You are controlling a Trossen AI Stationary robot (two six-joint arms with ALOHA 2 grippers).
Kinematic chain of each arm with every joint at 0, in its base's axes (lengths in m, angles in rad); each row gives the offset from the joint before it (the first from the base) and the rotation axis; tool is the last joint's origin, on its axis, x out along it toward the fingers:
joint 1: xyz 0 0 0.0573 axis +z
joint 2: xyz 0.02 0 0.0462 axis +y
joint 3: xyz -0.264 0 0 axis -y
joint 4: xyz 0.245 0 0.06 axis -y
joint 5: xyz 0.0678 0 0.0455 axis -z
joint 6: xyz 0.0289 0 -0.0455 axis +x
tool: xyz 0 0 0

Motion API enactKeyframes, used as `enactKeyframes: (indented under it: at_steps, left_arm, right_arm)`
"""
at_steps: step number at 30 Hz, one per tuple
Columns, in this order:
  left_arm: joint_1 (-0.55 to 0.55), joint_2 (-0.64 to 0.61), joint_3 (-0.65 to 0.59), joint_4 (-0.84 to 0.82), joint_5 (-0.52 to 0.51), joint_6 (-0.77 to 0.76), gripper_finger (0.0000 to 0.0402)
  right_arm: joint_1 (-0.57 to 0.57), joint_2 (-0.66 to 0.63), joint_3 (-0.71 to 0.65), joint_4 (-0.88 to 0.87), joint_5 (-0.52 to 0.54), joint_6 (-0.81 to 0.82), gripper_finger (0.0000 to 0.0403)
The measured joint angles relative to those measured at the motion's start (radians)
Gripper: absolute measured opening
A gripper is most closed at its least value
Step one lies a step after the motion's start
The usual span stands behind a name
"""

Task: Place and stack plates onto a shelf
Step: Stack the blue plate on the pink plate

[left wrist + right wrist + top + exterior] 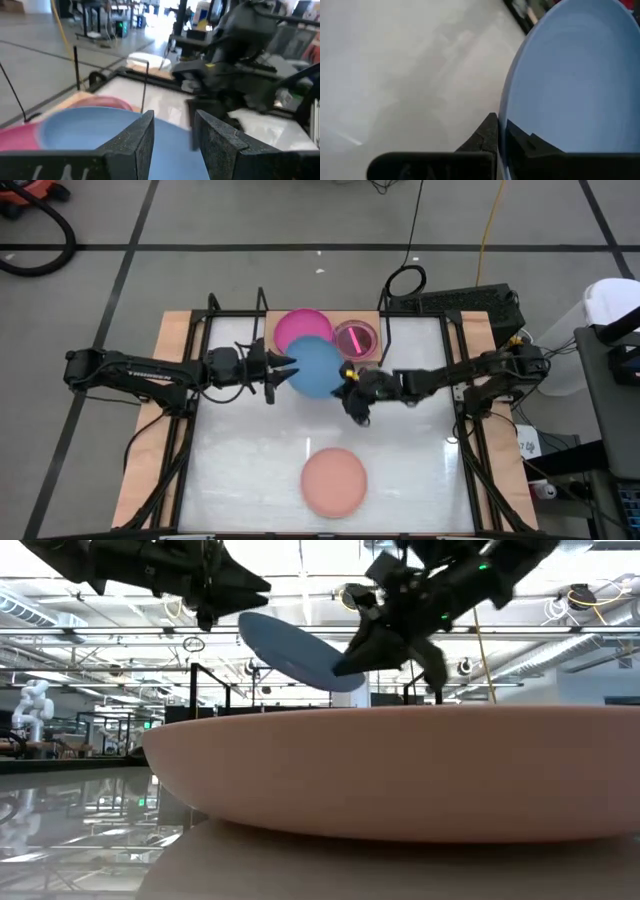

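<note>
I want the blue plate (316, 367) kept level as it travels to the magenta plate (301, 326) on the shelf (175, 330) just beyond, so I should lift slowly and not let the rim slip. My right gripper (349, 383) is clenched on the blue plate's edge, holding it tilted above the table. My left gripper (285, 366) sits at the opposite rim, fingers parted, gripping nothing I can confirm.
</note>
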Motion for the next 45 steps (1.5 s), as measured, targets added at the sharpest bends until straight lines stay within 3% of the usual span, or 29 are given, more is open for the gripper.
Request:
enactKeyframes:
  at_steps: [4, 10, 22, 30, 45]
  left_arm:
    - [0.0, -0.029, 0.0, -0.002, -0.026, 0.001, 0.0147]
    - [0.0, -0.044, 0.0, 0.025, -0.041, 0.022, 0.0147]
    - [0.0, -0.043, 0.0, -0.011, -0.043, 0.028, 0.0147]
    - [0.0, -0.043, 0.0, -0.058, -0.043, 0.027, 0.0147]
    - [0.0, -0.043, 0.0, -0.074, -0.043, 0.033, 0.0147]
  right_arm:
    - [-0.095, 0.0, 0.043, -0.002, -0.006, -0.044, 0.0001]
    - [-0.23, 0.034, 0.139, -0.001, -0.159, -0.041, 0.0]
    - [-0.319, 0.305, 0.418, -0.128, -0.238, -0.042, 0.0]
    - [-0.365, 0.354, 0.424, -0.166, -0.181, -0.016, 0.0]
    - [-0.364, 0.352, 0.418, -0.173, -0.185, 0.062, 0.001]
